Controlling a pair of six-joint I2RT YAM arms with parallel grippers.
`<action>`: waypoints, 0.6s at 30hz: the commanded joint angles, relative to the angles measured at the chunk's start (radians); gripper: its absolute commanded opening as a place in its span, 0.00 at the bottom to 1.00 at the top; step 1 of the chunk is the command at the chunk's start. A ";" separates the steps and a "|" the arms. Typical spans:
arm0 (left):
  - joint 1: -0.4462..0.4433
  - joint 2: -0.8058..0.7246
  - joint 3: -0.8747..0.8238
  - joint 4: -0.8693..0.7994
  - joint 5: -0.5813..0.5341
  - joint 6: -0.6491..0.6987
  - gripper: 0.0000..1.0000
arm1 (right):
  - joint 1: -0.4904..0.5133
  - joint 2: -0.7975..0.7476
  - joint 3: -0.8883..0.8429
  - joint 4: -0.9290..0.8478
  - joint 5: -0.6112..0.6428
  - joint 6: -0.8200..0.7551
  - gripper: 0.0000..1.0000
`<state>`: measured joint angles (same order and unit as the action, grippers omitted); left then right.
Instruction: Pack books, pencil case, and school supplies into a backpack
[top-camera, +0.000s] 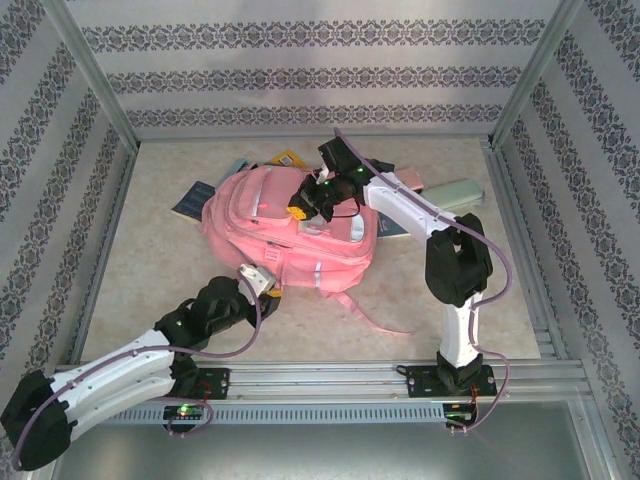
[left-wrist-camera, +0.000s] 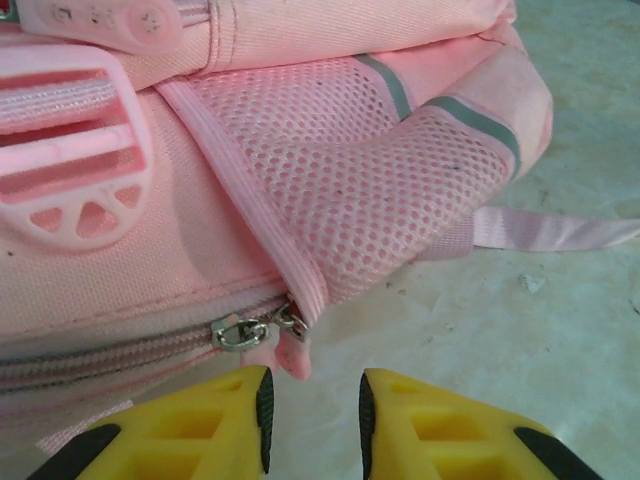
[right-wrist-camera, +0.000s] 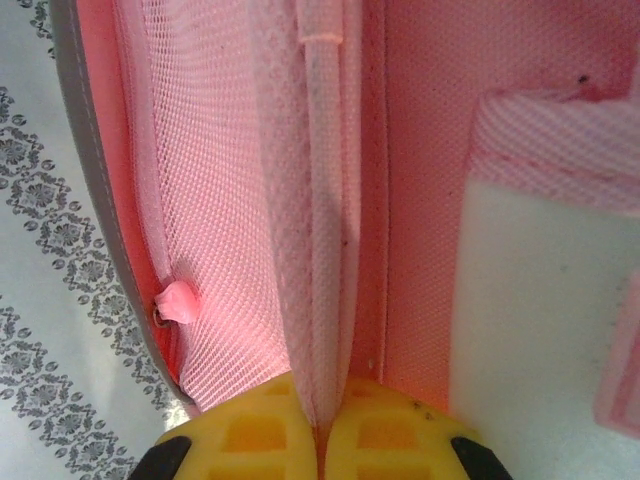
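The pink backpack (top-camera: 285, 240) lies flat mid-table. My right gripper (top-camera: 300, 208) is at the middle of its upper side. In the right wrist view it (right-wrist-camera: 322, 432) is shut on a fold of the backpack's pink lining (right-wrist-camera: 320, 250), with mesh (right-wrist-camera: 215, 200) and a pink zip tab (right-wrist-camera: 180, 300) to the left. My left gripper (top-camera: 262, 282) sits at the bag's near corner, open and holding nothing (left-wrist-camera: 312, 420). Metal zip sliders (left-wrist-camera: 240, 332) and a pink pull tab (left-wrist-camera: 292, 355) hang just ahead of its left finger. A navy book (top-camera: 192, 203), a teal book (top-camera: 232, 168) and a yellow book (top-camera: 287, 158) lie behind the bag. The mint pencil case (top-camera: 458, 193) lies far right.
A pink flat item (top-camera: 412, 180) and a dark blue book (top-camera: 390, 228) lie under my right arm beside the bag. A pink strap (top-camera: 375, 318) trails toward the near right. The mesh side pocket (left-wrist-camera: 400, 190) fills the left wrist view. Patterned walls enclose the table.
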<state>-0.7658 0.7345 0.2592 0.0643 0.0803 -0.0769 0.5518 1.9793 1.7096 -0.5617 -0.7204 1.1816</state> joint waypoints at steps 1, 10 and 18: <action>-0.012 0.034 -0.019 0.102 -0.071 -0.046 0.29 | -0.001 -0.086 0.004 0.095 -0.053 0.030 0.00; -0.012 0.129 -0.028 0.195 -0.116 -0.063 0.22 | 0.005 -0.105 -0.037 0.122 -0.055 0.049 0.00; -0.012 0.262 -0.003 0.296 -0.121 -0.083 0.22 | 0.005 -0.106 -0.071 0.161 -0.059 0.079 0.00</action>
<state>-0.7658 0.9730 0.2398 0.2615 -0.0135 -0.1326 0.5522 1.9415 1.6329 -0.4885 -0.7212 1.2327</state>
